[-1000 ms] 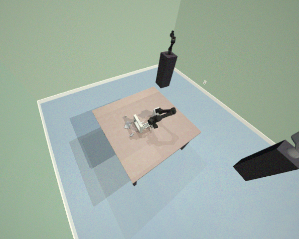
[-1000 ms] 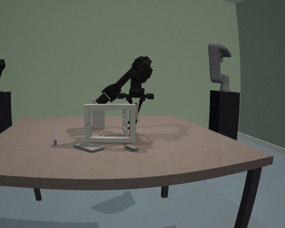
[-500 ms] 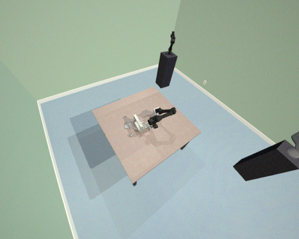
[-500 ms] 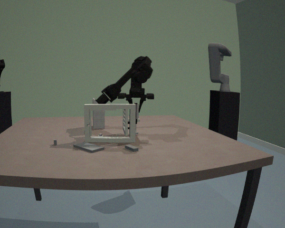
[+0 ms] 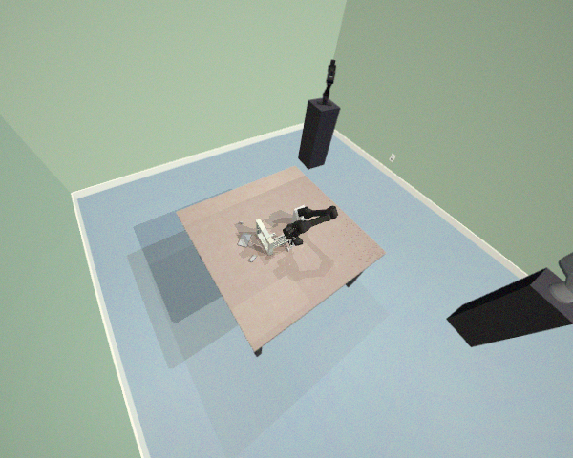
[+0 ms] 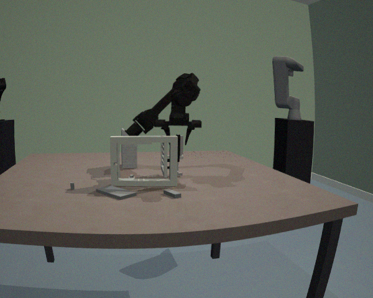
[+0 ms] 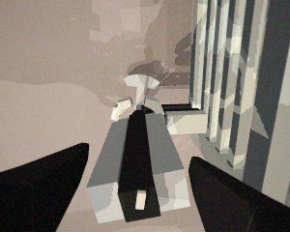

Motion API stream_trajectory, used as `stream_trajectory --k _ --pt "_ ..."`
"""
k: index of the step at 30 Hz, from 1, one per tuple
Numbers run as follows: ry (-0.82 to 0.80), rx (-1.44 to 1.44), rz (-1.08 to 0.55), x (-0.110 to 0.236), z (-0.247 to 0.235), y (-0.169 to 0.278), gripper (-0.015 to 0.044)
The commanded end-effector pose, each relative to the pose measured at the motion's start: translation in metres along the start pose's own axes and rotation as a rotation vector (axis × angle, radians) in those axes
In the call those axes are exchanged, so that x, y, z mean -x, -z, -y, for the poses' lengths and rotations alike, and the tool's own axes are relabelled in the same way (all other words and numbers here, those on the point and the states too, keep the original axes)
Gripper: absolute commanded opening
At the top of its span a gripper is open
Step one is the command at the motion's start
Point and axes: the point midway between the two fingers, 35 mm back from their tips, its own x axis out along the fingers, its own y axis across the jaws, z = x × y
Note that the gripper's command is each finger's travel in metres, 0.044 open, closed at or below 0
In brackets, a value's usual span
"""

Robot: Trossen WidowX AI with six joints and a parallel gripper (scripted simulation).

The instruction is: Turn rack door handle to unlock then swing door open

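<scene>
The rack frame point(image 5: 264, 237) point(image 6: 143, 138) stands upright on the table. Its slatted door point(image 6: 164, 160) point(image 7: 232, 72) is swung out on the arm's side and looks nearly edge-on in the exterior view, roughly square to the frame; the exact angle cannot be read. The upright handle point(image 6: 179, 149) point(image 7: 137, 164) has two grey halves spread apart around a black core, joined to the door by a pale bracket. My gripper point(image 6: 178, 139) point(image 7: 140, 157) is open, pointing down, one finger on each side of the handle, with a visible gap on both sides in the wrist view. Fingertip height is hard to judge.
A flat grey plate point(image 6: 115, 193), a small grey block point(image 6: 172, 193) and a tiny peg point(image 6: 72, 185) lie on the table point(image 5: 257, 305) point(image 6: 244, 208) beyond the frame. A pale upright block point(image 6: 128, 157) stands near the arm's base. Other arms stand on pedestals off the table.
</scene>
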Motion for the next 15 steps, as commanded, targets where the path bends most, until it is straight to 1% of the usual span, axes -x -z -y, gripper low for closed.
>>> stream_trajectory --k 1,15 --pt "0.005 0.004 0.007 0.007 0.000 -0.002 0.0297" --pt "0.008 0.003 0.008 0.027 0.001 -0.003 0.0297"
